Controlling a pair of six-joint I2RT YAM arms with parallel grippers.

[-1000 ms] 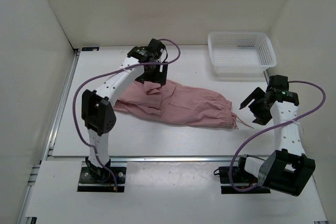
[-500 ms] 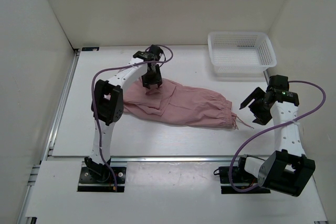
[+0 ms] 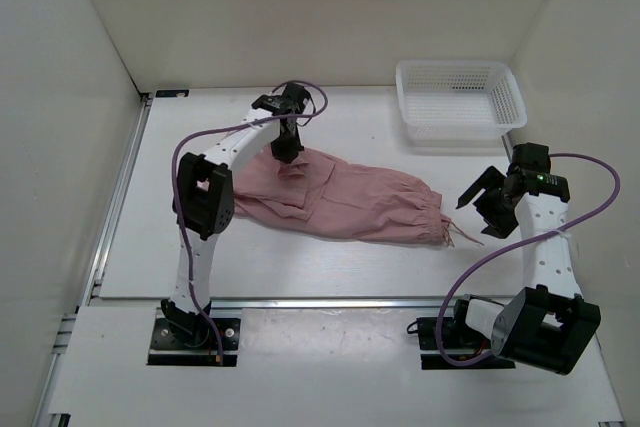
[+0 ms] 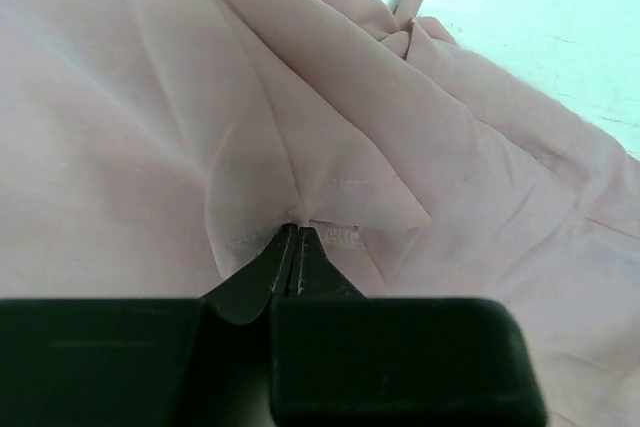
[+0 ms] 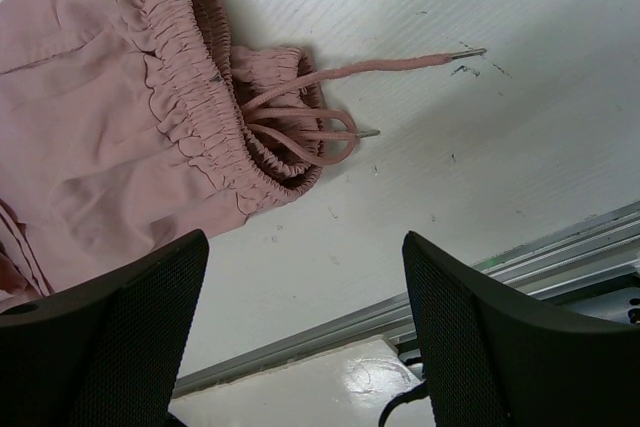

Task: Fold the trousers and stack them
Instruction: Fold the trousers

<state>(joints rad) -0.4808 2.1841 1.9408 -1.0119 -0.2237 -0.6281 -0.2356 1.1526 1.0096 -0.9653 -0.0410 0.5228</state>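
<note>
Two arms stand at the near edge of the table (image 3: pixel 330 267). The right gripper (image 3: pixel 478 205) hangs wide open with nothing in it, just beside the gathered end of the trousers (image 3: pixel 340 202) and their loose strings (image 5: pixel 400 65). The pink trousers lie flat across the middle of the table, running left to right. Farther back, the left gripper (image 3: pixel 285 150) is squeezed tight on a fold of cloth at the trousers' far edge. A white basket (image 3: pixel 460 97) sits in the far right corner, well apart from the trousers.

The trousers (image 3: pixel 340 202) lie across the table's (image 3: pixel 300 267) middle — the basket (image 3: pixel 460 129) behind them, at the far right.
</note>
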